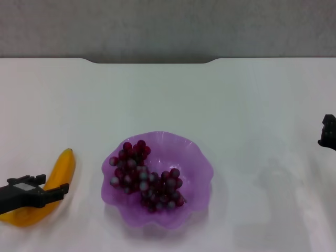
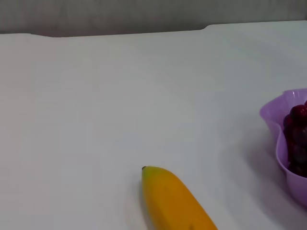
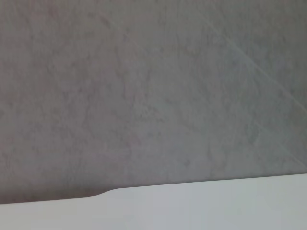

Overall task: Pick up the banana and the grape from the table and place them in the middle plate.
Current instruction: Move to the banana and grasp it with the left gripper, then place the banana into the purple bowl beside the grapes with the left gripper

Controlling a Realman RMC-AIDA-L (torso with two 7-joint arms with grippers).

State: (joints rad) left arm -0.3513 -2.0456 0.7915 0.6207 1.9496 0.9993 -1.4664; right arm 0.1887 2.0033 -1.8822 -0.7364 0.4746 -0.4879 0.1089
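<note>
Purple translucent plastic forms the scalloped middle plate point(image 1: 195, 157), seen at the centre of the white smooth desk point(image 1: 168, 100); the dark-red grape bunch point(image 1: 144, 176) is already lodged inside it, stretched from 11 to 5 o'clock. The glossy yellow-orange banana point(image 1: 62, 170) is left on the desk at the plate's 9 o'clock, its long axis run from 7 to 1 o'clock, the tip aimed away from the robot. The left tool point(image 1: 55, 190) is set across the banana's middle, apparently for a grasp; its fingers are apart. The right tool point(image 1: 328, 132) is parked at 3 o'clock.
</note>
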